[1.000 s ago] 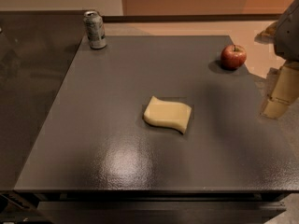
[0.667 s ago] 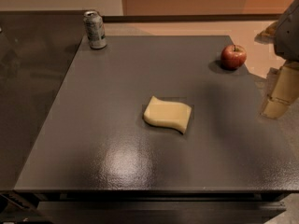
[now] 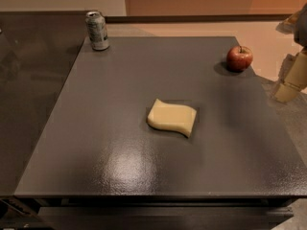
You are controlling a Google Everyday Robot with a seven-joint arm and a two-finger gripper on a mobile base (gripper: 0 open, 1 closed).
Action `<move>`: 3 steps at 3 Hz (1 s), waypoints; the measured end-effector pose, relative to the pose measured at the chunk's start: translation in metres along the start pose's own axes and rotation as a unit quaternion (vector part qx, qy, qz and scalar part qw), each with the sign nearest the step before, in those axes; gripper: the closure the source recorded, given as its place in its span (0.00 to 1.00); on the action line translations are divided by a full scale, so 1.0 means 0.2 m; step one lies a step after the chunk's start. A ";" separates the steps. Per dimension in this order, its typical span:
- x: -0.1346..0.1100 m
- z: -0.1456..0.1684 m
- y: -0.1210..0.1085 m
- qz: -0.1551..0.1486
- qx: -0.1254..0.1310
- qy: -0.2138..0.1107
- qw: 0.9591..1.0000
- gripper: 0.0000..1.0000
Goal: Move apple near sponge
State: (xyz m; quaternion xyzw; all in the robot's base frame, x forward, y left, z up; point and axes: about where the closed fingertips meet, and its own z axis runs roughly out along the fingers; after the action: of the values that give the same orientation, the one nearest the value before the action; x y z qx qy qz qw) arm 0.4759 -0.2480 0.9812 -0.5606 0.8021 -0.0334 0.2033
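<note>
A small red apple [image 3: 239,58] with yellowish patches sits near the far right corner of the dark grey table [image 3: 120,166]. A pale yellow sponge [image 3: 171,117] with wavy edges lies flat near the table's middle, well to the front left of the apple. My gripper [image 3: 290,83] hangs at the right edge of the view, beyond the table's right side, to the right of the apple and a little nearer the front. It touches neither object and holds nothing that I can see.
A silver drink can [image 3: 97,30] stands upright at the table's far left corner. A darker counter surface [image 3: 29,80] adjoins the table on the left. A tan wall and floor lie behind and to the right.
</note>
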 end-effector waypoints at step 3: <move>0.19 0.35 -0.50 0.129 0.029 -0.077 0.988 0.00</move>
State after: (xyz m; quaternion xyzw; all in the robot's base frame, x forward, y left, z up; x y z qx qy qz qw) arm 0.5792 -0.3078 0.9338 -0.4474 0.8480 0.0128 0.2836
